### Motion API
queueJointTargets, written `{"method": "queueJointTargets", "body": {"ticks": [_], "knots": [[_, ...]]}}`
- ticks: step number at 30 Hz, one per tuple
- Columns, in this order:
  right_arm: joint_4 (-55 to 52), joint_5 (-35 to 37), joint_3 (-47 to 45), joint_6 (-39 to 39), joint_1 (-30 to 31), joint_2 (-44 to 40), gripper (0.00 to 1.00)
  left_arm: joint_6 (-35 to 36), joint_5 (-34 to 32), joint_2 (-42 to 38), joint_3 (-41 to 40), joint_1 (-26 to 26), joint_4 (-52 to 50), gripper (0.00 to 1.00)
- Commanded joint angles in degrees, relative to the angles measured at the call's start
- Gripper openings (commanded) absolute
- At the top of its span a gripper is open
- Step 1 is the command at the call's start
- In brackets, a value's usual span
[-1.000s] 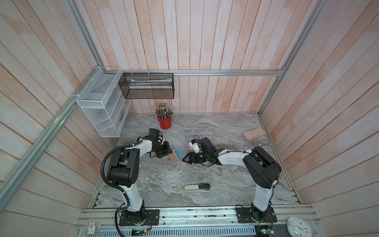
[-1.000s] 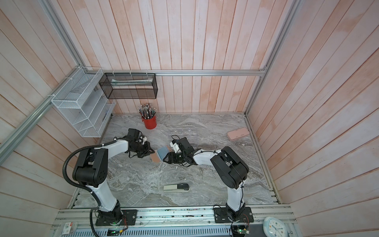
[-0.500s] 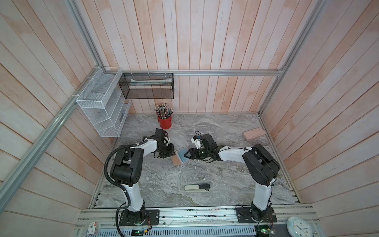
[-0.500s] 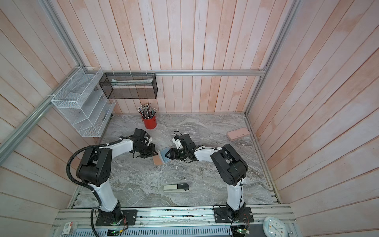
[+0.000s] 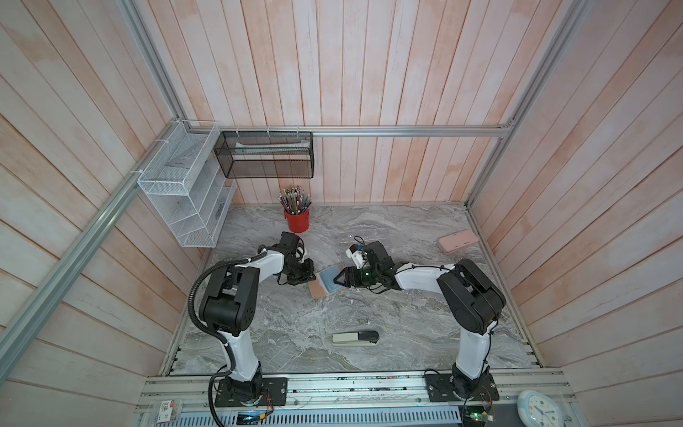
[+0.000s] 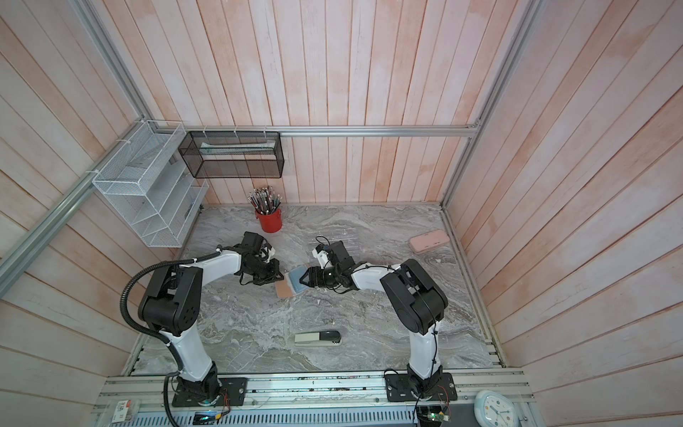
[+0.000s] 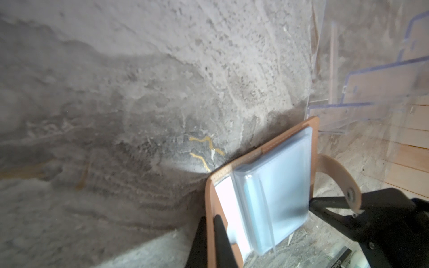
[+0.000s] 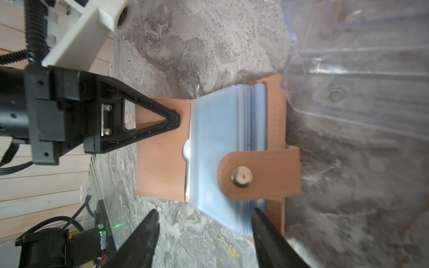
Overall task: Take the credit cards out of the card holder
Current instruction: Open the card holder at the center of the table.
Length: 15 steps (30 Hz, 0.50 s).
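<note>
Card holder (image 5: 325,283) lies open on the marble just left of centre in both top views (image 6: 292,283), between the left gripper (image 5: 308,274) and the right gripper (image 5: 338,279).

In the left wrist view the left gripper (image 7: 210,234) has its jaws clamped on the edge of the tan cover, and the bluish sleeves (image 7: 278,185) fan up beside the snap tab (image 7: 336,176).

In the right wrist view the right gripper (image 8: 204,220) has its jaws apart around the near edge of the sleeves (image 8: 213,139), holding nothing. The snap tab (image 8: 255,174) lies across them. The credit cards cannot be made out inside.

To do this step well, I judge the left grip should pin the cover flat. The right jaws should close on one card edge alone, not a sleeve, and draw it straight out along the pocket, clear of the tab.

Compared with a second ago, the left gripper and the card holder sit slightly further right in the top views. The right gripper stays at the card holder's right edge.
</note>
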Motion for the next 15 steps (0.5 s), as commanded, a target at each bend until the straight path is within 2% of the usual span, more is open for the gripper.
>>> {"method": "queueJointTargets", "body": {"ticks": [1,15], "knots": [[0.66,-0.96,-1.10,-0.24,0.21,-0.48,0.64,0.80,-2.80,1.29,0.33,-0.13,-1.21,0.00],[0.05,-1.07,0.16,-0.86,0.95,-0.59,0.64,1.32,-4.33,0.93,0.55,-0.16,-1.68,0.00]]}}
